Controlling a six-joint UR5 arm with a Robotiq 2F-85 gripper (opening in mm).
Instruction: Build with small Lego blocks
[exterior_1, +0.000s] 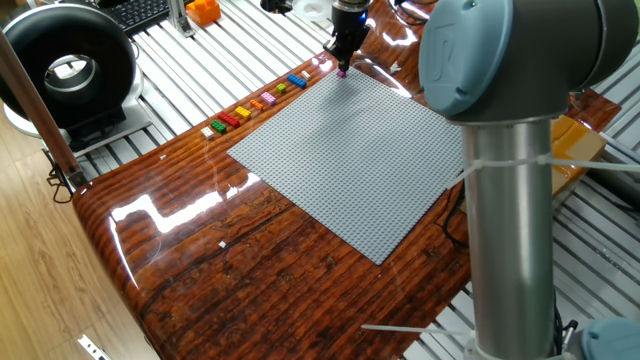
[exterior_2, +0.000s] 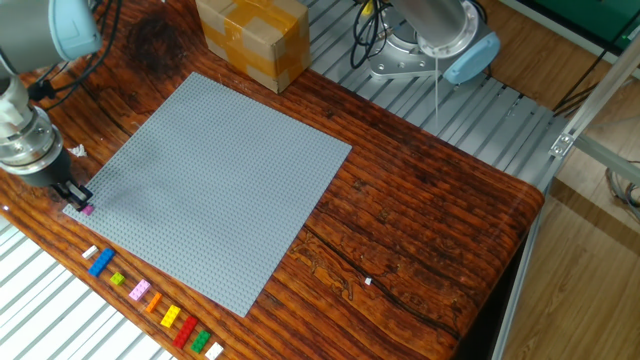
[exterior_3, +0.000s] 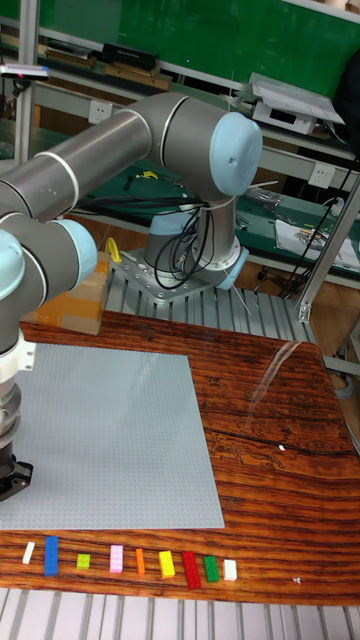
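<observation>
My gripper (exterior_2: 78, 203) stands upright over the corner of the large grey baseplate (exterior_2: 220, 170), shut on a small pink Lego block (exterior_2: 88, 209) at its fingertips. The block sits at the level of the plate's studs. From the other side the same gripper (exterior_1: 342, 66) and pink block (exterior_1: 342, 72) show at the plate's (exterior_1: 350, 160) far corner. A row of small Lego blocks (exterior_2: 150, 300) in white, blue, green, pink, orange, yellow and red lies on the wood beside the plate's edge (exterior_1: 255, 103) (exterior_3: 130, 562). In the tall view the gripper (exterior_3: 10, 478) is cut off at the left edge.
A cardboard box (exterior_2: 252, 38) stands past the plate's far side. The arm's thick column (exterior_1: 510, 200) fills the right of one fixed view, and its base (exterior_2: 430, 40) sits on the slatted metal. A black round device (exterior_1: 65, 65) and an orange chunky object (exterior_1: 203, 11) lie off the wooden board.
</observation>
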